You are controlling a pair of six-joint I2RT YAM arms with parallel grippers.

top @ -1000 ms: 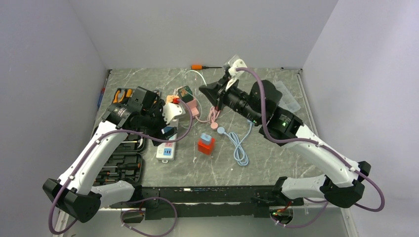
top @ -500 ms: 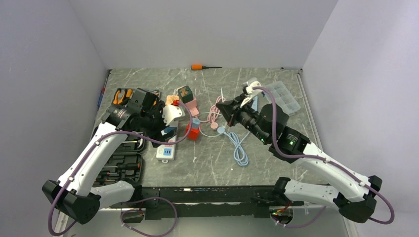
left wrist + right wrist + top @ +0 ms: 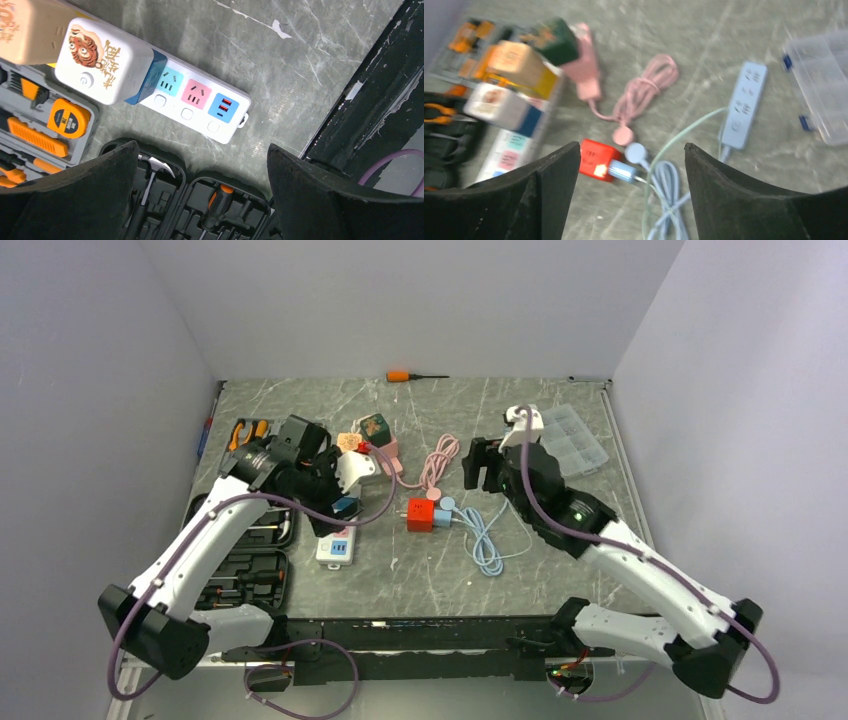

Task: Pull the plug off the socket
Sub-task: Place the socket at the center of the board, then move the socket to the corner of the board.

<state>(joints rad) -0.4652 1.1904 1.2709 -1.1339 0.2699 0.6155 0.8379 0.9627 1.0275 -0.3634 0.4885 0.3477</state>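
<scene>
A red socket cube (image 3: 418, 515) lies on its side mid-table with a light blue plug (image 3: 441, 517) still in it; a pale blue cable (image 3: 485, 540) runs off from the plug. The right wrist view shows the cube (image 3: 597, 159) and plug (image 3: 624, 171) below and between the fingers. My right gripper (image 3: 484, 465) (image 3: 631, 147) hangs open above and behind them, holding nothing. My left gripper (image 3: 325, 495) (image 3: 202, 147) is open over a white power strip (image 3: 200, 102) that carries a white tiger-print adapter (image 3: 102, 62).
An open black toolbox (image 3: 240, 575) lies at the left. A pink cable (image 3: 440, 455), a light blue strip (image 3: 744, 105), a clear organiser box (image 3: 575, 435) and stacked adapters (image 3: 375, 430) lie further back. An orange screwdriver (image 3: 400, 375) rests by the far wall.
My right arm swung back to the right and down, and its jaws opened. The red cube with the blue plug shifted and tipped onto its side. The left arm barely moved.
</scene>
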